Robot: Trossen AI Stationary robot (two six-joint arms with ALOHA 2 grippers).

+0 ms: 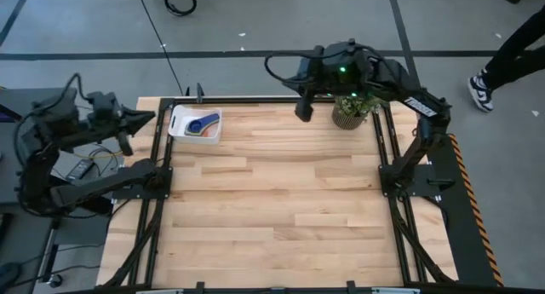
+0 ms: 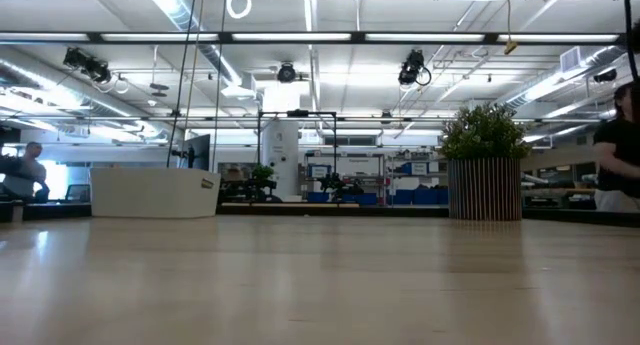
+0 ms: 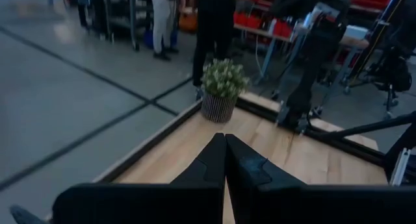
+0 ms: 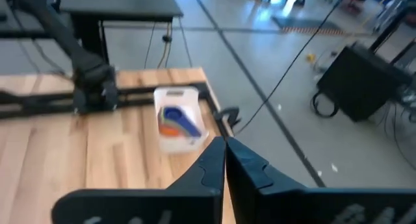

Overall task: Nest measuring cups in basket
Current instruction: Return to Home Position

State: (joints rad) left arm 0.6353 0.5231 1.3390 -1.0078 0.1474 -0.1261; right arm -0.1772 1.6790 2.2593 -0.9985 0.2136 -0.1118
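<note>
Now the basket (image 1: pixel 194 126), nested cups (image 1: pixel 203 123) inside, sits well below the closed, empty left claw (image 1: pixel 146 117); the right claw (image 1: pixel 304 112), also closed, hangs well apart. A careless left-arm swing could knock it.

High view straight down on whole counter (image 1: pixel 272 209), low view level along it, wrist views past left gripper (image 3: pixel 225 143) to plant (image 3: pixel 223 87) ahead, right gripper (image 4: pixel 225 146) to basket (image 4: pixel 179 143) ahead, both also in high and low views.
</note>
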